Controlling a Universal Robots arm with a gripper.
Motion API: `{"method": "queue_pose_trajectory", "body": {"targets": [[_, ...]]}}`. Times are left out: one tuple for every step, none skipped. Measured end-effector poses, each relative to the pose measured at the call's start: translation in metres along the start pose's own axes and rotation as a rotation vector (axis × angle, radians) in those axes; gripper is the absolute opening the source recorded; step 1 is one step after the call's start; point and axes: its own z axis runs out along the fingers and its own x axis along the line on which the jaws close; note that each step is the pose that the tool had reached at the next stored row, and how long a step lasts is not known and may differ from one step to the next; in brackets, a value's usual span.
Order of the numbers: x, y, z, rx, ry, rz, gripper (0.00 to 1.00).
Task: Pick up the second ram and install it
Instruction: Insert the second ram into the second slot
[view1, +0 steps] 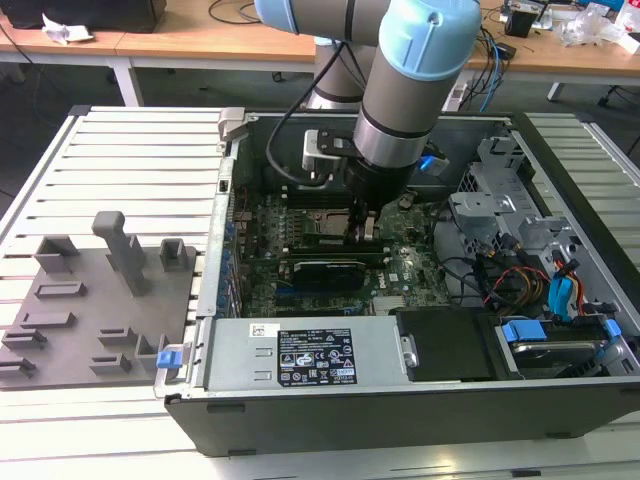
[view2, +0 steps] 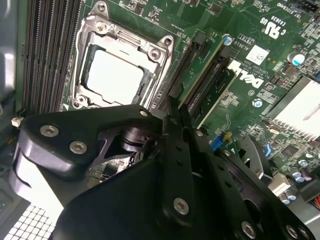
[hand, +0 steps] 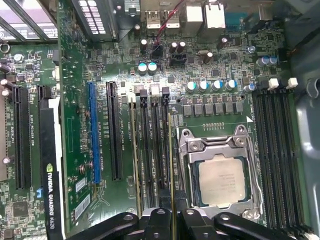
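Inside the open computer case (view1: 560, 200), over the motherboard (view1: 400, 270), the gripper (view1: 362, 228) stands at about 3 o'clock of the CPU socket (view1: 320, 222) in the exterior view, with the graphics card (view1: 330, 268) at roughly 6 o'clock of that socket. In the first wrist view the gripper (hand: 172, 222) is clenched on the second ram (hand: 172, 165), seen edge-on as a thin line running out from between the fingers (hand: 155, 220). It lies along the black memory slots (hand: 155, 150) just beside the socket (hand: 220, 175).

The pick looks done and the install is in hand, with the stick over or in the slot closest to the socket. Whether its lower edge has entered that slot I cannot tell. Seating calls for the stick to stay upright, parallel to the slot and pressed straight down, since a tilt could jam it.
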Motion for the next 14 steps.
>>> {"method": "queue_pose_trajectory", "body": {"targets": [[0.0002, 0.0003, 0.0016, -0.0002, 0.0, 0.0, 0.14], [0.0003, 0.0004, 0.0029, -0.0001, 0.0, 0.0, 0.14], [0.0004, 0.0004, 0.0039, -0.0001, 0.0, 0.0, 0.14], [0.0005, 0.0004, 0.0048, -0.0002, 0.0003, 0.0, 0.14], [0.0007, 0.0004, 0.0064, -0.0003, 0.0007, 0.0, 0.14], [0.0008, 0.0005, 0.0067, -0.0001, 0.0007, 0.0, 0.14], [0.0008, 0.0005, 0.0068, -0.0002, 0.0005, 0.0, 0.14], [0.0007, 0.0005, 0.007, 0.0, 0.0, 0.0, 0.14], [0.0005, 0.0006, 0.0062, 0.0005, -0.0008, 0.0, 0.14], [0.0003, 0.0007, 0.0052, 0.0011, -0.0019, 0.0, 0.14], [0.0002, 0.001, 0.0025, 0.0012, -0.0009, 0.0, 0.14], [0.0001, 0.0014, -0.0001, 0.0014, -0.0003, 0.0, 0.14], [0.0001, 0.002, -0.0027, 0.0022, -0.0005, 0.0, 0.14], [0.0008, 0.0035, -0.0028, 0.003, -0.0004, 0.0, 0.14]]}}
